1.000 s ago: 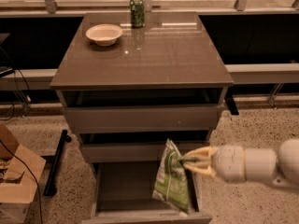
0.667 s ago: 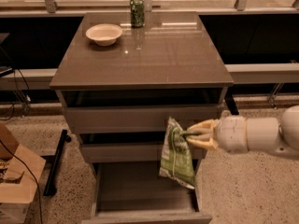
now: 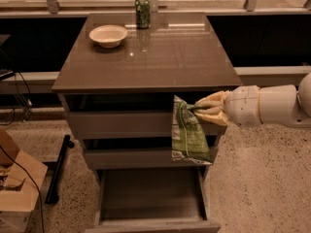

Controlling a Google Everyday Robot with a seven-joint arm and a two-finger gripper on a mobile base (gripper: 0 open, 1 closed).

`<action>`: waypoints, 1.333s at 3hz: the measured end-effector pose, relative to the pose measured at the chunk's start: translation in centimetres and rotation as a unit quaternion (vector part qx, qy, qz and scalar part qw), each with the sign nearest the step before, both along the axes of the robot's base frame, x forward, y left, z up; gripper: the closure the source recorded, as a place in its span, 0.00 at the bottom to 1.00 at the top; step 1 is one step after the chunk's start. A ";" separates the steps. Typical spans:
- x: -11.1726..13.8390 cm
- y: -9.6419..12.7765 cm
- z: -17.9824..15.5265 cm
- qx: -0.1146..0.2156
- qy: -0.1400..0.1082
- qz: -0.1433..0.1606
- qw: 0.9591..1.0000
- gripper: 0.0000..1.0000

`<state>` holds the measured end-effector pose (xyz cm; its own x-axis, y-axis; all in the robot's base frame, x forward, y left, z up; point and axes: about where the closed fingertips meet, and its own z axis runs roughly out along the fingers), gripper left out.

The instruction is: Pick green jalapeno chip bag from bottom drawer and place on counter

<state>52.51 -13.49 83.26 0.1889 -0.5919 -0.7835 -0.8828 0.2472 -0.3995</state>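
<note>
The green jalapeno chip bag (image 3: 188, 133) hangs from my gripper (image 3: 195, 108) in front of the upper drawers, just below the counter's front edge. The gripper is shut on the bag's top corner and reaches in from the right. The bottom drawer (image 3: 152, 217) is pulled open below the bag, and its tray shows nothing inside. The counter (image 3: 165, 57) is the glossy grey-brown slab above.
A pale bowl (image 3: 108, 35) sits at the counter's back left and a green soda can (image 3: 142, 12) at the back middle. A cardboard box (image 3: 17, 183) and cables lie on the floor at the left. A dark bar (image 3: 59, 169) leans beside the cabinet.
My gripper has lifted the chip bag from just above the open bottom drawer up to the level of the top drawer, near the counter's edge.
</note>
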 end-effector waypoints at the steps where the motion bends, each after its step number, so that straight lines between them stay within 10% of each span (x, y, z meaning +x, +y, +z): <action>1: 0.4 0.4 -0.1 -0.008 0.001 0.005 1.000 1.00; 4: 9.7 5.4 7.7 -0.032 -0.121 0.062 0.990 1.00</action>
